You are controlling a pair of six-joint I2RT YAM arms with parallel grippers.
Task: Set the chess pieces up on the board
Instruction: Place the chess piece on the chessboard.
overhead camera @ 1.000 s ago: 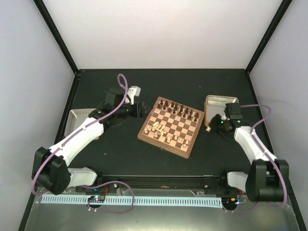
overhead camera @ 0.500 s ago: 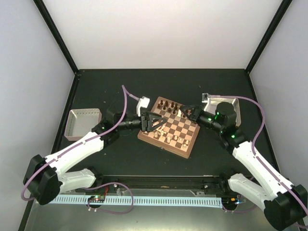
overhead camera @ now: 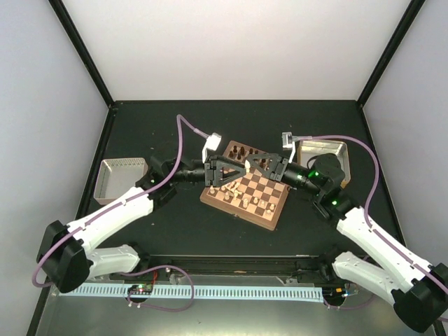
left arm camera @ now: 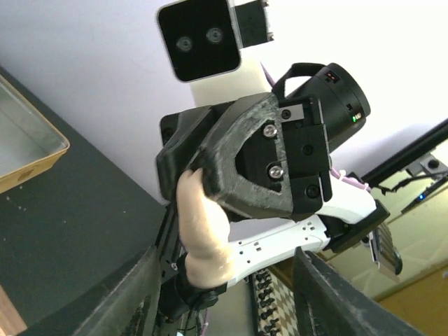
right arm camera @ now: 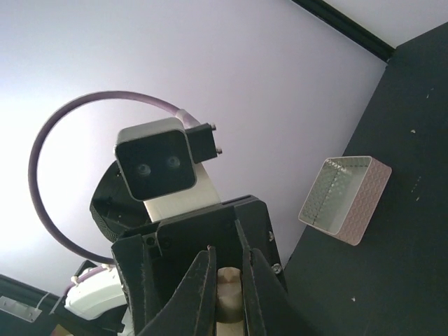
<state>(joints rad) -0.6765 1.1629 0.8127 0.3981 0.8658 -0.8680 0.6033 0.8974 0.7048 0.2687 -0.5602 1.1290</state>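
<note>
**A hand-over in the air**

The left gripper (overhead camera: 234,173) hangs open above the board (overhead camera: 241,212), its fingers on both sides of a pale chess piece (right arm camera: 227,297). The right gripper (right arm camera: 227,259) pinches this piece tightly. It looks like a hand-over: the left must close before the right releases.

Left tool (overhead camera: 241,173) and right tool (overhead camera: 255,166) tip to tip above board (overhead camera: 280,192); hardly any gap, each bars other's way forward. Pale piece (right arm camera: 225,292) fills right tool's jaws; left tool's jaws spread. Beneath tools: dark chessmen (overhead camera: 241,150) packed in rows, pale chessmen (overhead camera: 232,187) scattered. Behind left tool: tray (overhead camera: 120,175). Behind right tool: second tray (overhead camera: 332,150). Open counter (overhead camera: 175,224) nearward of tools.
</note>
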